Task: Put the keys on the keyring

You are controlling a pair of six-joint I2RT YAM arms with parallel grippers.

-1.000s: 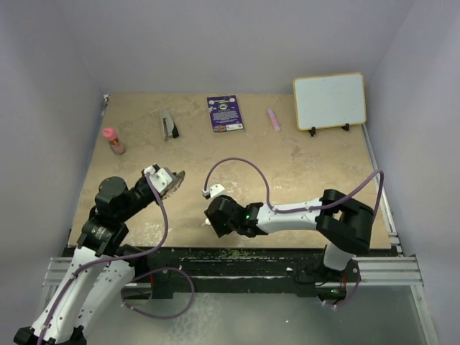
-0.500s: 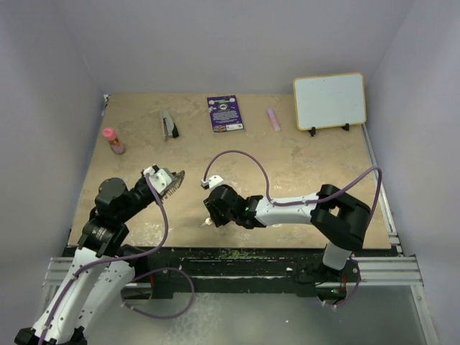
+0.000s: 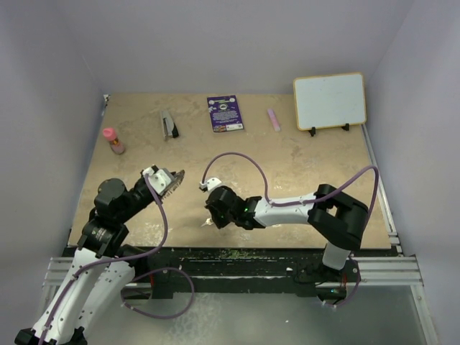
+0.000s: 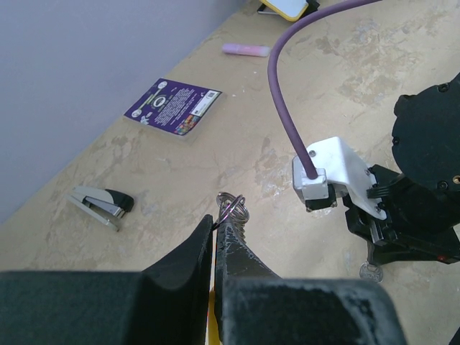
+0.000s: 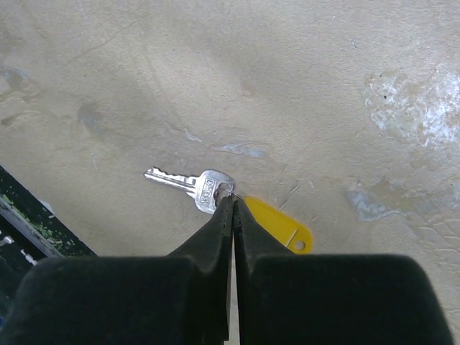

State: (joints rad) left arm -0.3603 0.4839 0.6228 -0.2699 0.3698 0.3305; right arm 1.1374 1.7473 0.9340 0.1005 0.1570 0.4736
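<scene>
Silver key (image 5: 188, 185) w/ yellow tag (image 5: 277, 225) flat on table (image 5: 323, 86), right gripper (image 5: 231, 199) pinched shut on its head, left gripper (image 4: 215, 220) clamping keyring (image 4: 233, 208), ring's lower part hidden btwn tips.

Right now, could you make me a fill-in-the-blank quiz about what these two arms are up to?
The left end effector pinches the silvery ___.
The key lies flat on the ___.
Beside the key lies a ___ tag.
The right end effector closes its tips at the key's ___.
Missing words: keyring; table; yellow; head.
</scene>
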